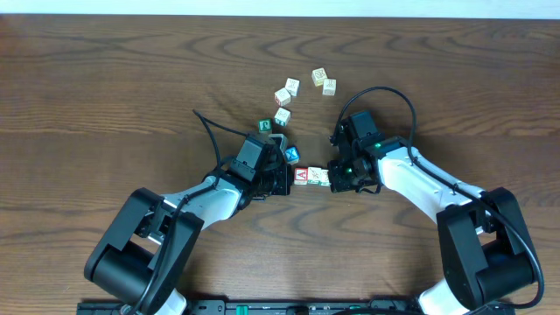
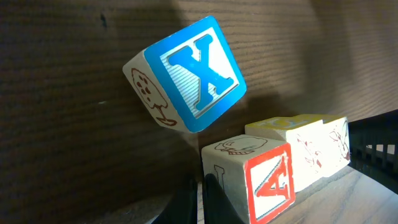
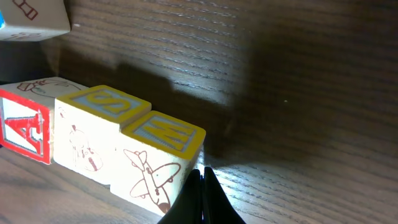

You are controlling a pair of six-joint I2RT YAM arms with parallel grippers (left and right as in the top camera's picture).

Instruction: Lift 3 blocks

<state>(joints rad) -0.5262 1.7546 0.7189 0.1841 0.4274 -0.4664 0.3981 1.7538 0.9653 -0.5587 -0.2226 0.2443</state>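
Observation:
Three blocks are in a tight row at the table's middle: a red "A" block (image 1: 300, 176) (image 2: 267, 183) (image 3: 25, 127), a cream block with a yellow "S" top (image 1: 313, 177) (image 2: 308, 149) (image 3: 87, 140), and a cream block with a yellow "M" top (image 1: 324, 178) (image 2: 339, 140) (image 3: 158, 162). My left gripper (image 1: 285, 179) (image 2: 200, 199) is shut, its tips against the A block's outer end. At the M block's outer end my right gripper (image 1: 335, 178) (image 3: 202, 186) is also shut, tips touching it. I cannot tell whether the row is off the table.
A blue "X" cube (image 1: 291, 154) (image 2: 193, 71) lies tilted just behind the row, close to the left gripper. A green-faced cube (image 1: 264, 126) and several pale cubes (image 1: 283, 95) are scattered farther back. Both arms reach in from the near edge.

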